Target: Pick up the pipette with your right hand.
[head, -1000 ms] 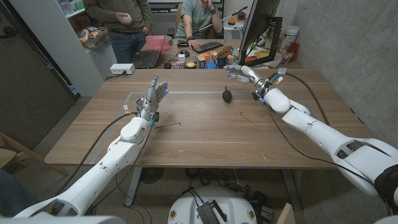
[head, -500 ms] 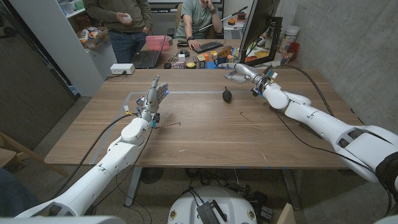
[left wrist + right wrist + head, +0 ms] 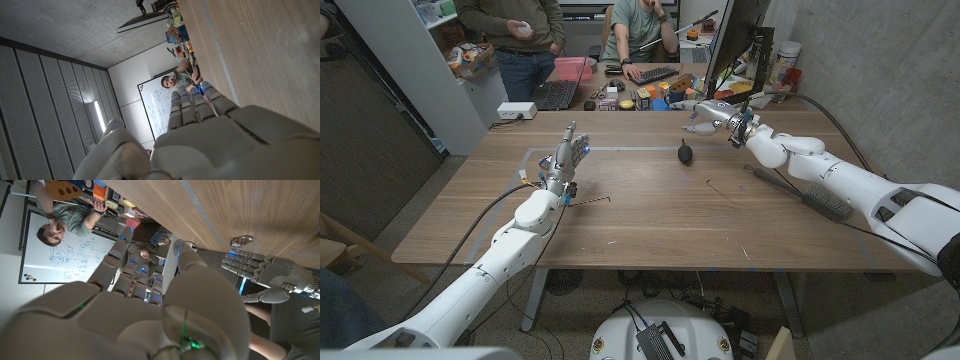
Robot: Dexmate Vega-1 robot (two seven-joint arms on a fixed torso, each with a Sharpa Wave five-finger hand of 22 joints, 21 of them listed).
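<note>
white right hand (image 3: 706, 112) hovers near the black pipette (image 3: 685, 153), fingers spread, holding nothing.

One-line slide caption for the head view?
Right hand open above the far table edge, near the black pipette bulb; left hand waits level.

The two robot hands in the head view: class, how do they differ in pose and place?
The left hand is held level above the left part of the table, fingers forward; the right hand reaches sideways at the far edge, above and beyond the black pipette bulb. The left is far from the bulb, the right close. Both hold nothing.
</note>
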